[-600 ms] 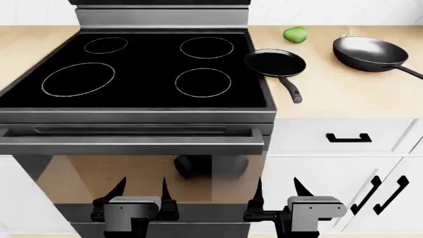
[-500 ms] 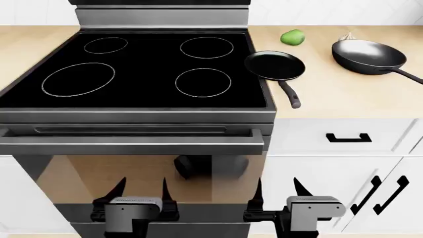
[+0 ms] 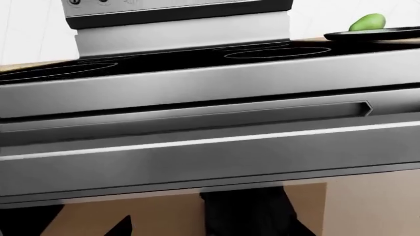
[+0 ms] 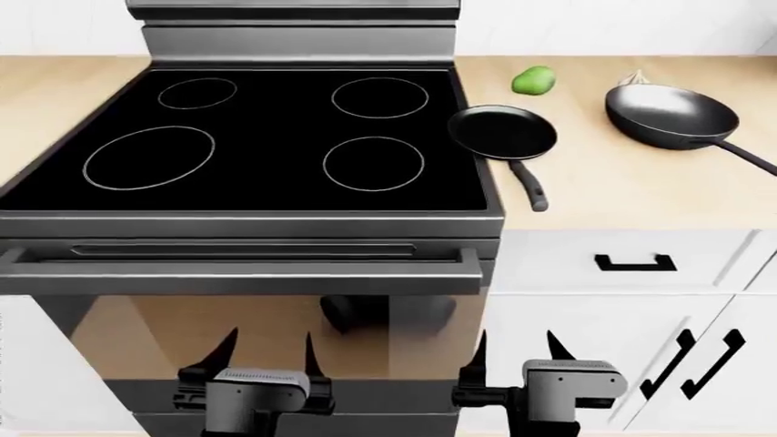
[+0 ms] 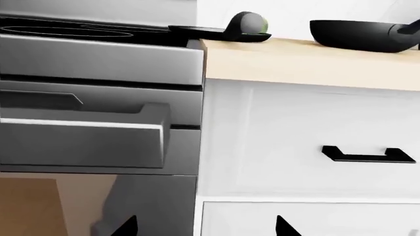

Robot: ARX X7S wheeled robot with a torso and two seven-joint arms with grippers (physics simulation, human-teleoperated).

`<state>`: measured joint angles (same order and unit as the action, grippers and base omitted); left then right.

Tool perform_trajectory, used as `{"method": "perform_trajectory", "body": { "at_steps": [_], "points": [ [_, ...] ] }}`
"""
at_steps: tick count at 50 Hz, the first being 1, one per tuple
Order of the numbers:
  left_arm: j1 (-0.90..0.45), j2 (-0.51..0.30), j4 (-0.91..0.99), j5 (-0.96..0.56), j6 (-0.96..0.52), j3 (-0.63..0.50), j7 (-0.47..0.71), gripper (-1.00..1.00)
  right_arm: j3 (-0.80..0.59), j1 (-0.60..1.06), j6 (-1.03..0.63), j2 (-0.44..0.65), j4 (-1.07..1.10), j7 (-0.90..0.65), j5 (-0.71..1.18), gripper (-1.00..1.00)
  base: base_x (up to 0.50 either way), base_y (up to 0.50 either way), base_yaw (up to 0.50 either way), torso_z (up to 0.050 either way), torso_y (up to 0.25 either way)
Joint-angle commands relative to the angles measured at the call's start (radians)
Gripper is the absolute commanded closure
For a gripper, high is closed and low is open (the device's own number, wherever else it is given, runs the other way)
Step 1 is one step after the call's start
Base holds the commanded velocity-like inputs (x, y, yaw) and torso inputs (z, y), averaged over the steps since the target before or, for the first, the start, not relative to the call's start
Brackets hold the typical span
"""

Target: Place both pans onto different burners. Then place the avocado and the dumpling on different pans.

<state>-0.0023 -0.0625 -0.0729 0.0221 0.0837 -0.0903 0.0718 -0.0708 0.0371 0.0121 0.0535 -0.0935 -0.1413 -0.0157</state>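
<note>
— Pans?
— Smaller black pan [image 4: 503, 131] on the counter [image 4: 631, 187], rim overlapping the cooktop [image 4: 243, 137] edge; larger grey pan [image 4: 671, 116] well right. Avocado [image 4: 533, 80] between them, behind; dumpling [image 4: 635, 78] behind the larger pan.
— Grippers?
— Left gripper [image 4: 266, 350] low before the oven door, right gripper low where the oven meets the white cabinet, fingers spread, empty.

I see a glossy black glass cooktop [image 4: 267, 137] set in a brushed, satin-grey metal oven front [image 4: 243, 264]. The pale wood-look counter [image 4: 631, 196] reads matt. The small flat black pan [image 4: 503, 132] looks dull, the deeper dark grey pan [image 4: 671, 116] shiny. The smooth green avocado [image 4: 533, 80] has a soft sheen.
</note>
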Motion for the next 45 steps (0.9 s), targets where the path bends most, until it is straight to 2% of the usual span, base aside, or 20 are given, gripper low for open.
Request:
{"method": "perform_trajectory", "body": {
  "at_steps": [1,34,45],
  "points": [
    [-0.004,-0.015,-0.018,-0.005,0.003,-0.024,0.021,-1.00,-0.021,0.006,0.026,0.016,-0.037,-0.027,0.014,-1.00,0.00,0.00,0.00,0.050,0.000],
    [-0.006,-0.046,-0.018,-0.052,-0.002,-0.065,0.054,-1.00,-0.054,0.014,0.045,0.041,-0.077,-0.041,0.091,-1.00,0.00,-0.01,0.00,0.048,0.000],
    [-0.038,-0.049,-0.215,-0.057,0.195,-0.076,0.054,-1.00,-0.063,0.009,0.026,0.056,-0.047,-0.049,0.112,-1.00,0.00,-0.50,0.00,0.000,0.000]
  ]
}}
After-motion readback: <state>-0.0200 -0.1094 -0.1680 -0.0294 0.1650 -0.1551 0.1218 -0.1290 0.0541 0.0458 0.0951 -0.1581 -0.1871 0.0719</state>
